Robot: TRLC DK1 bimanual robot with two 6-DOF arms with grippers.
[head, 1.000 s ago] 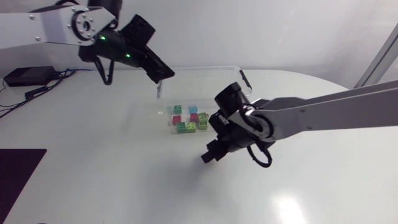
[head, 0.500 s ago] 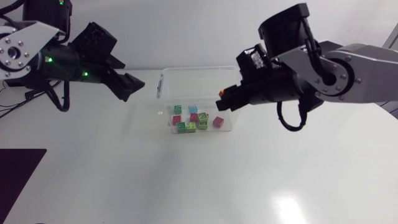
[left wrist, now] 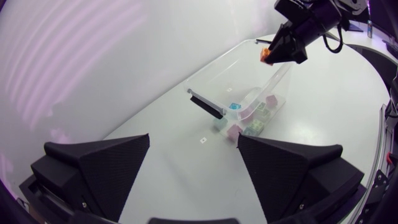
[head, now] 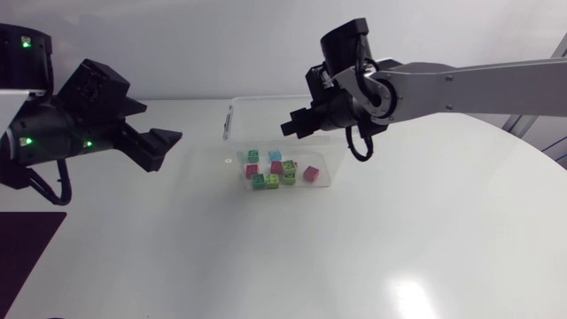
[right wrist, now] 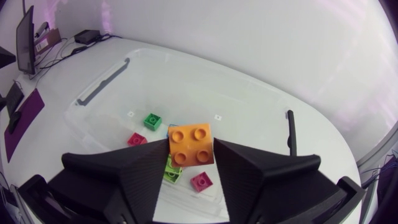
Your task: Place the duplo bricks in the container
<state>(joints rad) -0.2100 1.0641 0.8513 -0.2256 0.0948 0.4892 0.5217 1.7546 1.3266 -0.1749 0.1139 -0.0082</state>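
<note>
Head view, items on the table:

Right gripper (head: 293, 127): raised over the clear plastic container (head: 330, 164). Its fingers are clamped from two sides on an orange duplo brick (right wrist: 191, 144), studs facing the wrist camera. The brick hangs above the container's interior.

Left gripper (left wrist: 194, 155): fingers spread wide with nothing between them. It is above the white table (head: 177, 248), well to the left of the container.

Container contents: loose bricks (head: 272, 181) in green, lime, blue and red, grouped at the near end. A pink brick (head: 310, 174) lies slightly apart from them.

Black latch (head: 229, 122): on the container's left rim
</note>
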